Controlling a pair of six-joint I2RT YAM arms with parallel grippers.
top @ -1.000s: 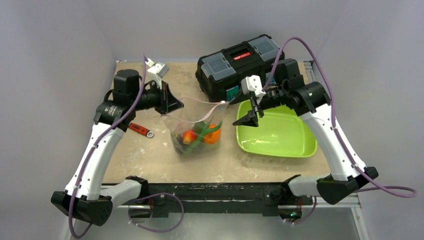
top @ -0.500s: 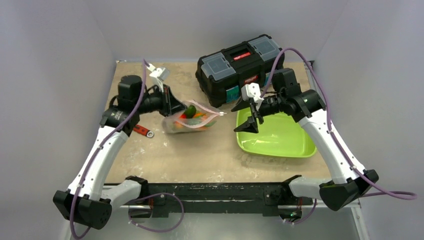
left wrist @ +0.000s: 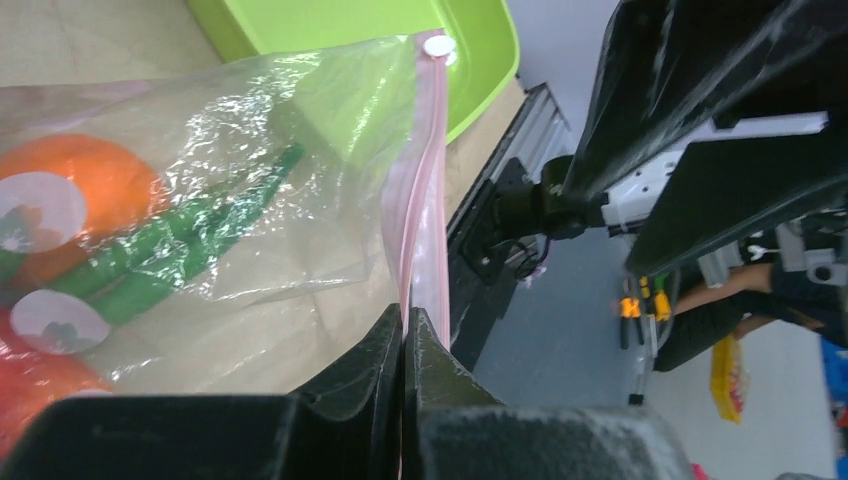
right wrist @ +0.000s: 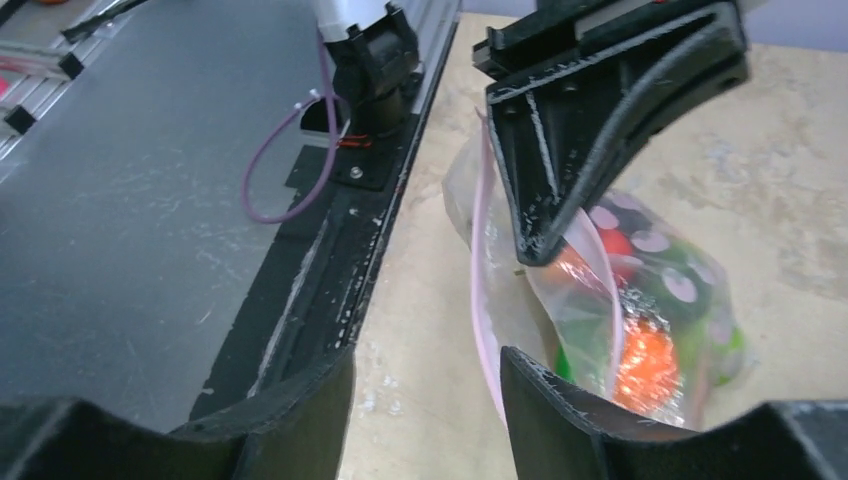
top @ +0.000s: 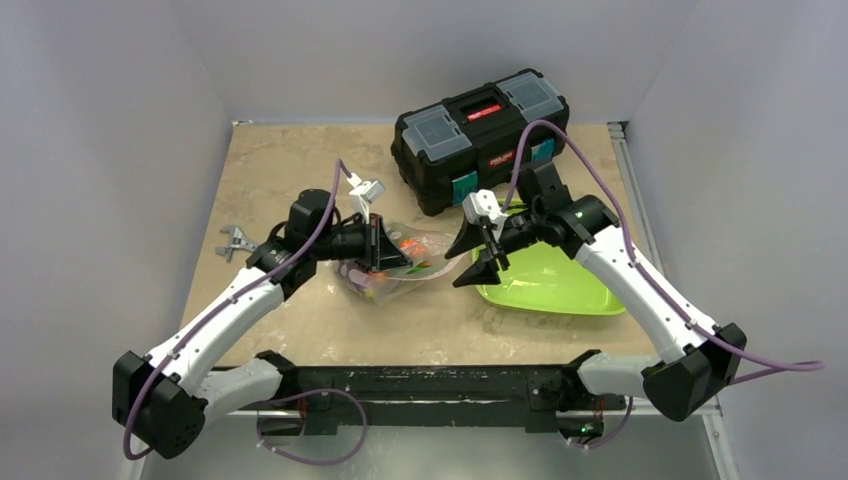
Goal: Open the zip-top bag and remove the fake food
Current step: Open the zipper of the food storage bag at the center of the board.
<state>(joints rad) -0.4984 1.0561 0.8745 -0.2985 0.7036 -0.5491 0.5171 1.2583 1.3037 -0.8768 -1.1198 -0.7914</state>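
Observation:
The clear zip-top bag (top: 405,272) lies low over the middle of the table. Its pinkish zip strip (left wrist: 425,190) runs up to a white slider (left wrist: 437,45). My left gripper (top: 392,252) is shut on that strip, and the jaws (left wrist: 403,312) meet on the pink edge. Through the plastic shows fake food: an orange (left wrist: 90,190), green beans (left wrist: 170,250) and a red piece (left wrist: 30,385). My right gripper (top: 462,262) hangs open just right of the bag. In its wrist view the right gripper (right wrist: 425,390) has the zip strip (right wrist: 478,280) just inside its right finger (right wrist: 540,410), untouched.
A lime-green tray (top: 560,285) sits right of the bag, under the right arm. A black toolbox (top: 480,120) stands at the back. A wrench (top: 235,243) lies at the left, partly under the left arm. The table's near edge and black rail (right wrist: 330,270) are close.
The left arm has carried the bag right and toward the near edge, lowering it. The right gripper has come down to the bag's zip end and narrowed a little.

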